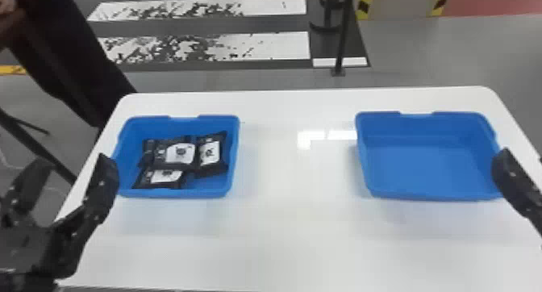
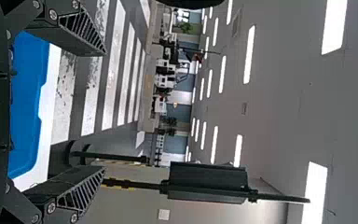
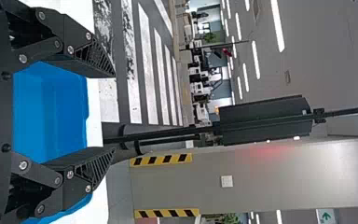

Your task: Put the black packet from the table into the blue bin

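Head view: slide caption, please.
Black packets lying in the left blue bin, with another blue bin to its right on a white table.

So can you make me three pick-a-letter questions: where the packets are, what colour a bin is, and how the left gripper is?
1. Where do the black packets lie?
A: on the floor
B: in the left-hand bin
C: in the right-hand bin

2. What colour is the right-hand bin?
A: blue
B: red
C: green

3. How is the left gripper?
A: shut
B: clamped on a packet
C: open

Answers:
1 B, because they lie inside its walls.
2 A, because its walls and bottom are blue.
3 C, because its two fingers stand wide apart.
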